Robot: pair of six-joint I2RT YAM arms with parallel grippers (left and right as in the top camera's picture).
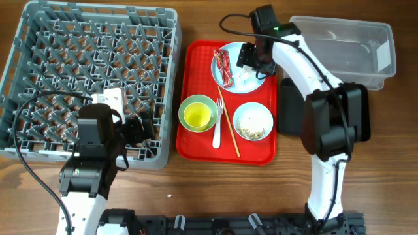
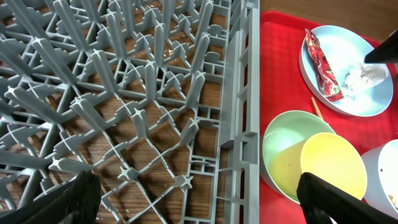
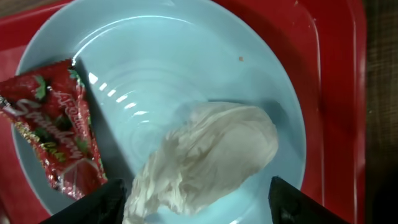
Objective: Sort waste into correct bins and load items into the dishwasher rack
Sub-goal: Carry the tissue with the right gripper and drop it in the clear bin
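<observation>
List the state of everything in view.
Rack: holds no dishes.
Plate: carries wrapper and napkin.
Cup: upright, nested in green bowl.
White bowl: holds scraps.
Fork: flat on red tray.
Chopstick: flat beside fork.
Clear tub: empty.
Left gripper: jaws open above rack.
Right gripper: jaws open, straddling napkin.

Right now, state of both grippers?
Left gripper: open, empty, over the dishwasher rack.
Right gripper: open, straddling the napkin on the plate, not gripping it.
</observation>
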